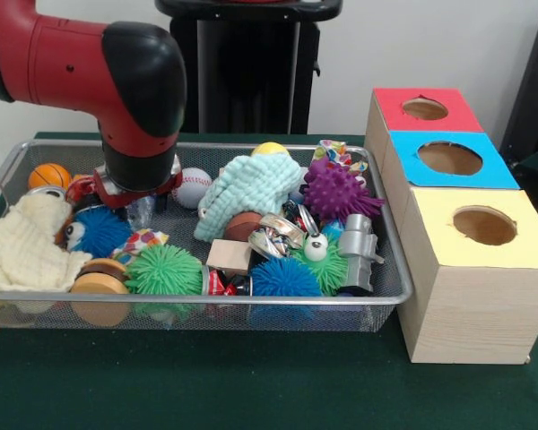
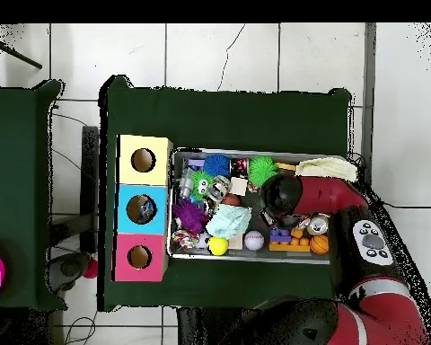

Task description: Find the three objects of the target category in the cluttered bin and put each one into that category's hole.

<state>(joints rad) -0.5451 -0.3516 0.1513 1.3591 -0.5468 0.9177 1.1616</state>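
From the front, the arm (image 1: 117,81) is hanging low over the left of the bin (image 1: 197,303), its bulk hiding the gripper, so I cannot tell its state; it is risking snagging the cloth (image 1: 22,246) or crowded toys. From overhead, the silver mesh bin is sitting beside the box, whose blue hole (image 2: 141,209) is lying in the middle, open.

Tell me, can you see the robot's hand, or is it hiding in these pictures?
Front view: the red and black arm drops into the bin and its own bulk covers the gripper, so open or shut cannot be told. Overhead view: the arm's black end sits right over that spot, hiding the gripper there too; the toys beside it show plainly.
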